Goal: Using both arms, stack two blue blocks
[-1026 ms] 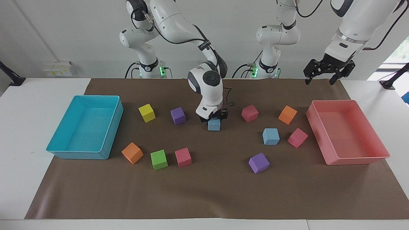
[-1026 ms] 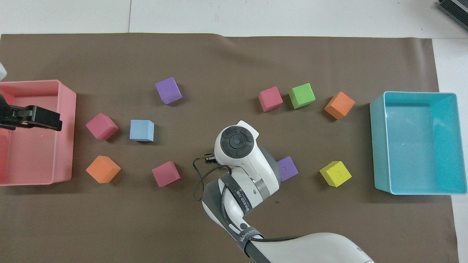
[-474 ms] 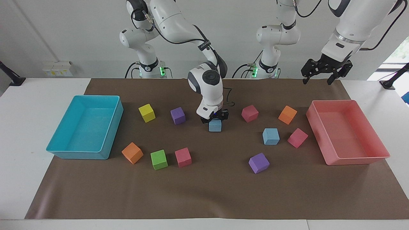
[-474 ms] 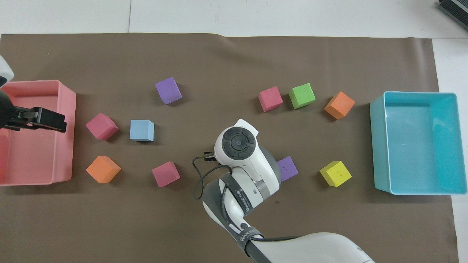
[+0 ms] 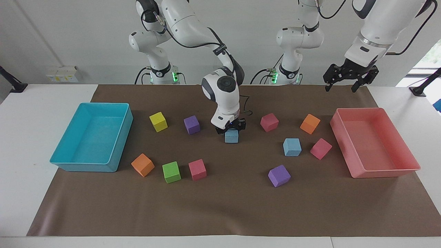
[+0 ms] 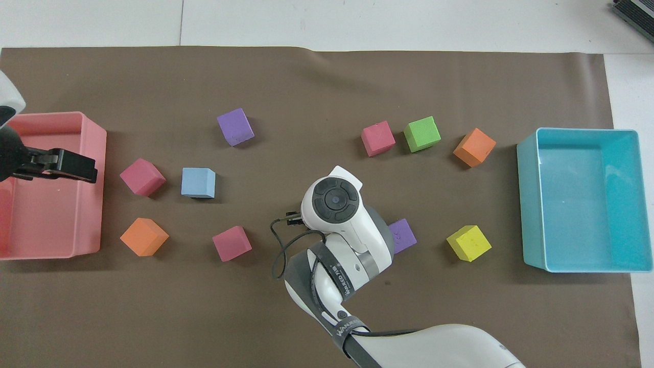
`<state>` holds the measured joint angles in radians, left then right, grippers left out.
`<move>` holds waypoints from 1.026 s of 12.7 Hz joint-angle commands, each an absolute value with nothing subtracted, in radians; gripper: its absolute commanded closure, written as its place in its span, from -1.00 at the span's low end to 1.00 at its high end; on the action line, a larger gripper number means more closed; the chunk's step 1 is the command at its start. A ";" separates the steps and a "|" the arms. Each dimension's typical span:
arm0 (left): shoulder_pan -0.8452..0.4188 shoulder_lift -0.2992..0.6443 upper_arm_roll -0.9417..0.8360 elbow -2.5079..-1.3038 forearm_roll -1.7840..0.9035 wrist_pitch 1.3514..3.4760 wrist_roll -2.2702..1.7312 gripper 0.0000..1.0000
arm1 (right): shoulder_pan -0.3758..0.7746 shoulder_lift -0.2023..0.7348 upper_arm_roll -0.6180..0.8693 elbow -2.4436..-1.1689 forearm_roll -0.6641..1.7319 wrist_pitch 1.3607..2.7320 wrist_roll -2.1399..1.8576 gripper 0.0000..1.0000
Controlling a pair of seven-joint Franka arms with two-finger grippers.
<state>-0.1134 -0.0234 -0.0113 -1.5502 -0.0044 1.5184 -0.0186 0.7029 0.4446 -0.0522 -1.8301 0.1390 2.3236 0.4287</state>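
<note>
Right end effector (image 5: 231, 128) open around blue block (image 5: 231, 136) mid-bench, grasp step in hand. Second blue block (image 5: 292, 147) sits toward left arm's end. Left end effector (image 5: 347, 76) apart, waiting above pink tray (image 5: 383, 170). Next: carry over, align squarely, lower.

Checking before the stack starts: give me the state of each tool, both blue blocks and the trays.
Right tool, open around the mid-bench blue block.
Mid-bench blue block, not yet gripped, upright.
Other blue block, loose on the mat.
Left tool, open, raised near the pink tray, waiting.
Pink tray, upright, no cubes inside.
Turquoise tray, upright, no cubes inside.
</note>
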 commanded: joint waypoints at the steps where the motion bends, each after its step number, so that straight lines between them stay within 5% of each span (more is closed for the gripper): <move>1: -0.126 -0.035 -0.009 -1.591 -0.012 1.571 -0.011 -1.00 | 0.703 0.437 -0.052 -1.844 0.175 2.332 0.388 -1.00; 4: -0.155 -0.038 -0.009 -1.632 -0.012 1.621 -0.014 -1.00 | 0.706 0.422 -0.052 -1.842 0.172 2.324 0.391 -1.00; 13: -0.212 -0.031 -0.009 -1.716 -0.014 1.716 -0.025 -1.00 | 0.583 0.105 -0.058 -1.893 0.155 2.041 0.397 -1.00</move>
<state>-0.2002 -0.0188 -0.0223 -1.6717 -0.0071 1.6720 -0.0200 0.6366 0.1833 -0.0661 -1.8429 0.1372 2.0846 0.4272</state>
